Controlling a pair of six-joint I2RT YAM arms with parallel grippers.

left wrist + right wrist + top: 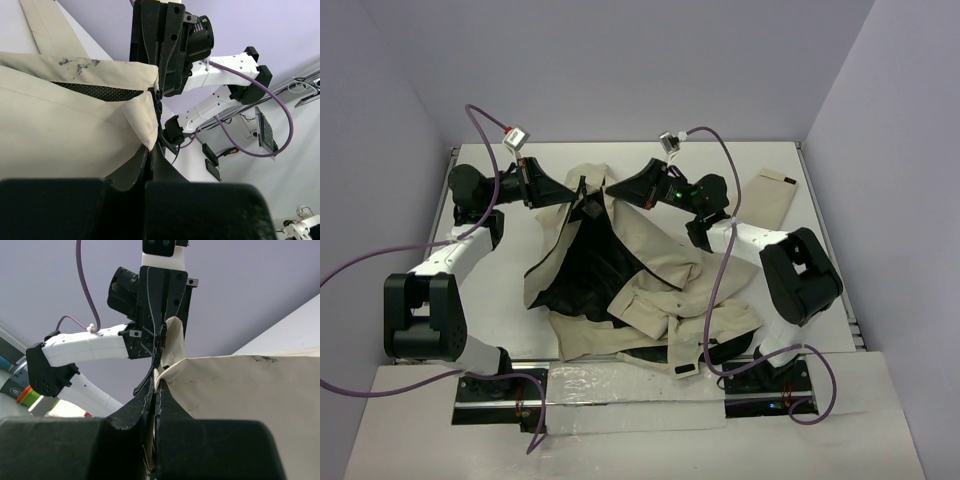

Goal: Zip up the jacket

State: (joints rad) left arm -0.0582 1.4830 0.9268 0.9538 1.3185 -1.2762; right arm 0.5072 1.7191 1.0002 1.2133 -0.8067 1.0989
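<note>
Pinching jacket [660,270] at its far edge, left end effector [582,195] and right end effector [612,190] were both clenched on beige fabric, tips nearly touching. Jacket lay open on tabletop [510,290], black lining up, long axis running from the grips toward the bases. Neither arm was nearer. Zipper pull couldn't be made out.

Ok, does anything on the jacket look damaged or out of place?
Yes: dark smudges stain the beige jacket near the edge pinched by the left end effector and right end effector. The jacket also lies rumpled and open, black lining showing.
</note>
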